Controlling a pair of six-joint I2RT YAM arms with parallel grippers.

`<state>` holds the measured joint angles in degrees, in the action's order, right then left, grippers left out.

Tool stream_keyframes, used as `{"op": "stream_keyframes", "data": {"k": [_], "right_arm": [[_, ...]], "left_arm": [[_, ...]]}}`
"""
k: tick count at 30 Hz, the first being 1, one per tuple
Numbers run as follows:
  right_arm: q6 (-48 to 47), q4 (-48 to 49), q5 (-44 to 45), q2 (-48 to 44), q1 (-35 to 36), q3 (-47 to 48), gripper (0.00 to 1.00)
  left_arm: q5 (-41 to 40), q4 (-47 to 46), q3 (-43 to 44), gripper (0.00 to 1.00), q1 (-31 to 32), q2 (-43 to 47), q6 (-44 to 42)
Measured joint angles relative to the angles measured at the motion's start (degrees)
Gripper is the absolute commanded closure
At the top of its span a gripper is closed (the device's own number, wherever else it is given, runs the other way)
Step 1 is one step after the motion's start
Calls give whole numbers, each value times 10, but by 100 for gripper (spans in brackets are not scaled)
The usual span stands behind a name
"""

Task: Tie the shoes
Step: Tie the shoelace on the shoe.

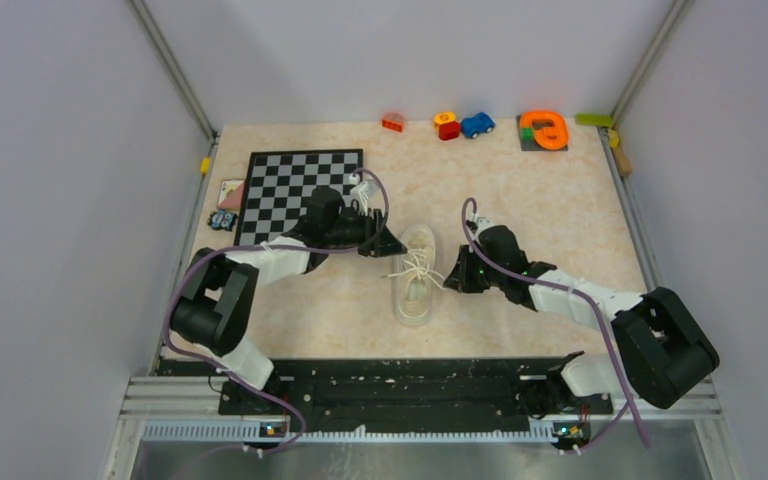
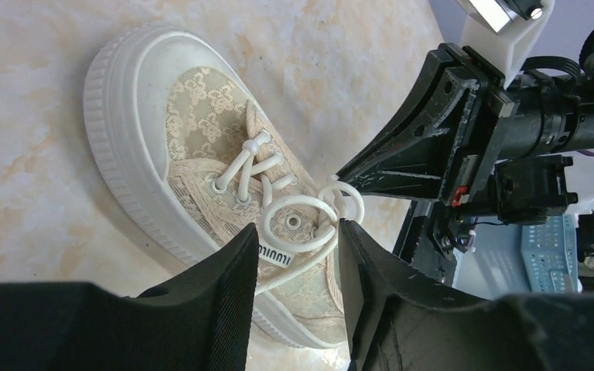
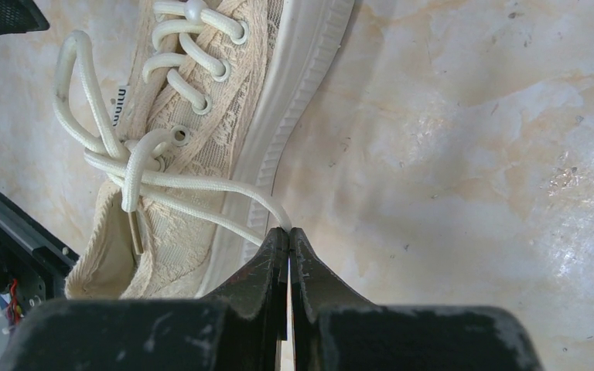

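Beige marbled tabletop (image 1: pixel 530 210), pale grey walls (image 1: pixel 50 200) on 3 sides. Cream lace-pattern sneaker (image 1: pixel 415 285) sits mid-table between both arms, toe pointing away from the bases, R of chessboard (image 1: pixel 295 190). Toys line the far edge, incl. blue toy car (image 1: pixel 477 125). Left gripper (image 2: pixel 298 229): jaws partly apart, a loop of the laces (image 2: pixel 298 202) in the gap, not pinched. Right gripper (image 3: pixel 288 233): clamped tight on laces beside the sole.
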<state>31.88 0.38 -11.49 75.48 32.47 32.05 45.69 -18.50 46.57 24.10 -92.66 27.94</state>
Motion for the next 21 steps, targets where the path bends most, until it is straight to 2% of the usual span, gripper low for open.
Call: {"op": "stream_keyframes", "data": {"k": [9,15,17,21], "right_arm": [[-1,0,-5,0,0,0,100],[-3,0,-8,0,0,0,100],[-3,0,-10,0,0,0,100],[-3,0,-10,0,0,0,100]], "left_arm": [[-2,27,38,54,14,-52,2],[6,32,47,83,16,-64,8],[19,23,49,100,16,-70,14],[39,16,49,100,16,-72,22]]}}
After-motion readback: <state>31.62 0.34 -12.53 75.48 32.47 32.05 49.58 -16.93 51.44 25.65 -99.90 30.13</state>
